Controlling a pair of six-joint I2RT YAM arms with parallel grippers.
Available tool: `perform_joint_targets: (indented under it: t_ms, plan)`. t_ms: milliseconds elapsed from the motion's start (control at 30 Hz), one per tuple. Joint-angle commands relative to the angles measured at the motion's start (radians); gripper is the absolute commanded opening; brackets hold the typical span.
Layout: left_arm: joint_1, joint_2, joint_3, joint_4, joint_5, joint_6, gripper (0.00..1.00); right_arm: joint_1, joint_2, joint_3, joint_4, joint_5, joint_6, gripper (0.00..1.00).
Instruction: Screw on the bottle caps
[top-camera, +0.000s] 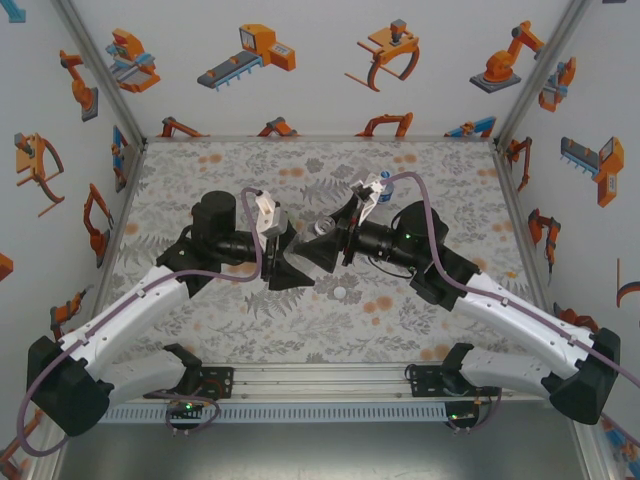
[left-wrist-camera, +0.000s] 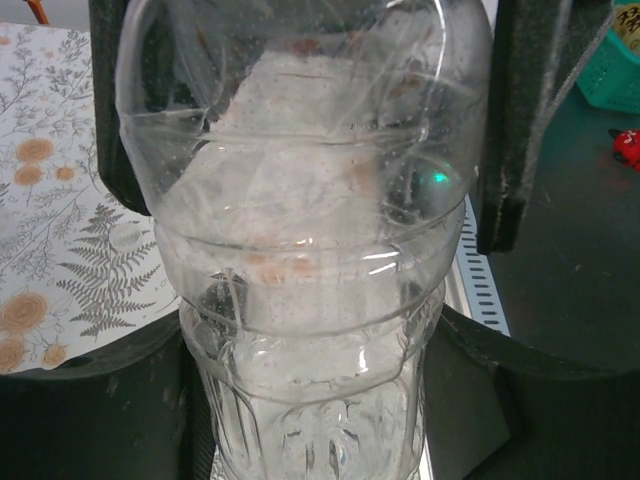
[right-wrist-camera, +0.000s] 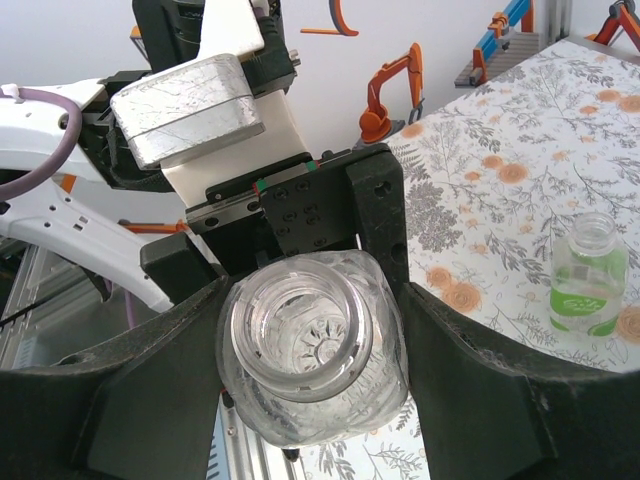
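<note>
I log clear bottle (right-wrist-camera: 315, 350): glossy transparent plastic, ribbed; right pincer fingers (right-wrist-camera: 480, 400): matt black, grainy; worktop (right-wrist-camera: 520, 150): matt floral print; silver block (right-wrist-camera: 185, 110): scratched, metallic sheen.

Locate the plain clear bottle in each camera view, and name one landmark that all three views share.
Top external: the clear bottle lies near the picture's centre, over the middle of the table.
Left wrist: centre of the picture, close up, seen from the side.
Right wrist: lower centre, with its open mouth towards the camera and no cap on it.
Shared landmark: the floral tablecloth.
</note>
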Motion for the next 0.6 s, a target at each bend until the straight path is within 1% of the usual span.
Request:
perform_joint_targets:
  t_ms: [0,67,100,133,200,267,300,400,567]
  plan:
    - [-0.004,0.003,0.037,0.020,0.019,-0.005,0.56,0.005,-0.027,0.014,0.044,-0.004,0.014,0.25]
    - [-0.005,0.003,0.044,0.004,0.019,0.011,0.53,0.005,-0.030,0.013,0.042,-0.001,0.011,0.26]
    - [-0.005,0.004,0.056,-0.025,0.014,0.035,0.51,0.005,-0.032,0.012,0.035,0.003,0.007,0.29]
    - [-0.003,0.006,0.070,-0.061,0.003,0.062,0.50,0.005,-0.037,0.015,0.027,0.010,0.001,0.35]
    - [0.000,0.012,0.113,-0.158,-0.020,0.133,0.47,0.005,-0.052,0.020,-0.009,0.035,-0.026,0.50]
    - [0.010,0.021,0.144,-0.221,-0.044,0.179,0.44,0.005,-0.074,0.029,-0.051,0.071,-0.056,0.61]
    - [0.019,0.027,0.160,-0.246,-0.051,0.196,0.41,0.005,-0.088,0.031,-0.073,0.090,-0.070,0.65]
    - [0.051,0.045,0.195,-0.293,-0.057,0.230,0.33,0.005,-0.122,0.031,-0.128,0.143,-0.115,0.69]
    - [0.115,0.071,0.225,-0.310,-0.061,0.249,0.23,0.005,-0.155,0.041,-0.242,0.234,-0.175,0.70]
